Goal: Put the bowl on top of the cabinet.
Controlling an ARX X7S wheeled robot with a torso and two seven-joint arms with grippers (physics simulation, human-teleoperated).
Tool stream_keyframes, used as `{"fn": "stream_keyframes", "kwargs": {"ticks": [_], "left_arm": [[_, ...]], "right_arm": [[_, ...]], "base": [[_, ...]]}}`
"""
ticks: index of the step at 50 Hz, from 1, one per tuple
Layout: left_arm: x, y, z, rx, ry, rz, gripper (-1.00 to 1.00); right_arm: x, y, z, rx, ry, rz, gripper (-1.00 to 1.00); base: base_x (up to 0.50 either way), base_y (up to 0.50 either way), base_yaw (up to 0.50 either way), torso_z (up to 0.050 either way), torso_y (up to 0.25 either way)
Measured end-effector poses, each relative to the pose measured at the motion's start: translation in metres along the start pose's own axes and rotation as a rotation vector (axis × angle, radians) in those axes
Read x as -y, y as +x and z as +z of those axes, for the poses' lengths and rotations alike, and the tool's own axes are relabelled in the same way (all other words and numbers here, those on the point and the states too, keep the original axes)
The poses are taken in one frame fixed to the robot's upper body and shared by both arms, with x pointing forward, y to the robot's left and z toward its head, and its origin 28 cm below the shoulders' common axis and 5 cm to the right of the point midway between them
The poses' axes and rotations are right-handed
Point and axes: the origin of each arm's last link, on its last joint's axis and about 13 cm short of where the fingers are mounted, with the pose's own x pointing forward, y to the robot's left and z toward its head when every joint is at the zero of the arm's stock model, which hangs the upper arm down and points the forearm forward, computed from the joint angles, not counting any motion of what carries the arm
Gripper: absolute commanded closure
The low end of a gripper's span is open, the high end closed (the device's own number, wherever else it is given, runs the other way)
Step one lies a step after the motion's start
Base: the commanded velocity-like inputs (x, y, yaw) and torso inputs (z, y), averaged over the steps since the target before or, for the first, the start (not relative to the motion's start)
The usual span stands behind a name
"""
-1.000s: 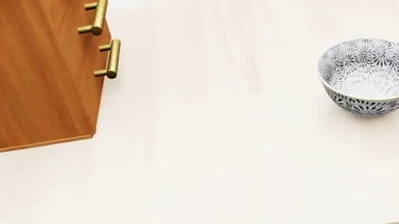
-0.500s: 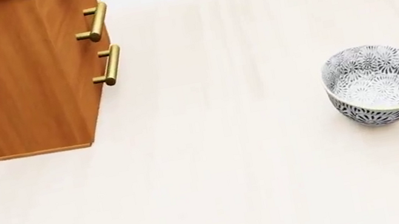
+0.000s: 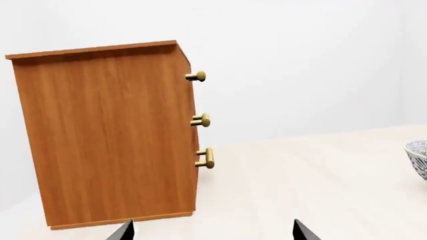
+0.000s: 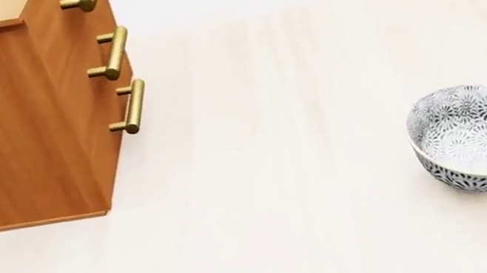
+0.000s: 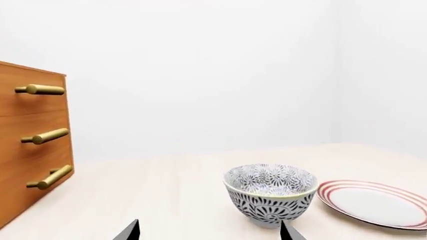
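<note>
Reaching for the bowl (image 5: 270, 197) comes first: it sits upright on the table (image 4: 280, 175), just beside a plate (image 5: 377, 202), well apart from the cabinet (image 4: 6, 126). The right gripper (image 5: 209, 231) faces it, jaws spread and empty; approach level, straddling one wall.

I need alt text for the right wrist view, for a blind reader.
A patterned bowl stands upright on a pale table, a red-ringed plate beside it. The orange-brown cabinet with three brass handles stands apart at the edge.
</note>
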Motion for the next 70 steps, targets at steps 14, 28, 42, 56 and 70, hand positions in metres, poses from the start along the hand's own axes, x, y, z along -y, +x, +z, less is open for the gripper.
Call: {"fn": "stream_keyframes", "kwargs": {"ticks": [14, 28, 42, 56, 70], "left_arm": [[-0.0003, -0.0029, 0.0012, 0.031, 0.012, 0.006, -1.00], [-0.0003, -0.0029, 0.0009, 0.035, 0.009, 0.007, -1.00], [0.0000, -0.0019, 0.0002, 0.028, 0.006, 0.012, -1.00], [0.0005, -0.0012, 0.0000, 0.018, 0.005, 0.017, -1.00], [0.0004, -0.0011, -0.0002, 0.015, 0.001, 0.019, -1.00]], "right_arm": [[-0.0001, -0.0005, 0.0002, 0.005, -0.002, -0.002, -1.00], [-0.0001, -0.0008, 0.0001, 0.007, -0.004, -0.002, -1.00], [-0.0002, -0.0008, -0.0002, 0.007, -0.005, -0.001, -1.00], [0.0000, -0.0011, 0.0001, 0.009, -0.006, -0.001, -1.00], [-0.0002, -0.0013, 0.0002, 0.010, -0.008, -0.005, -1.00]], "base": [[0.21, 0.00, 0.00, 0.050, 0.000], [0.21, 0.00, 0.00, 0.050, 0.001], [0.20, 0.00, 0.00, 0.039, 0.000], [0.20, 0.00, 0.00, 0.000, 0.000], [0.16, 0.00, 0.00, 0.000, 0.000]]}}
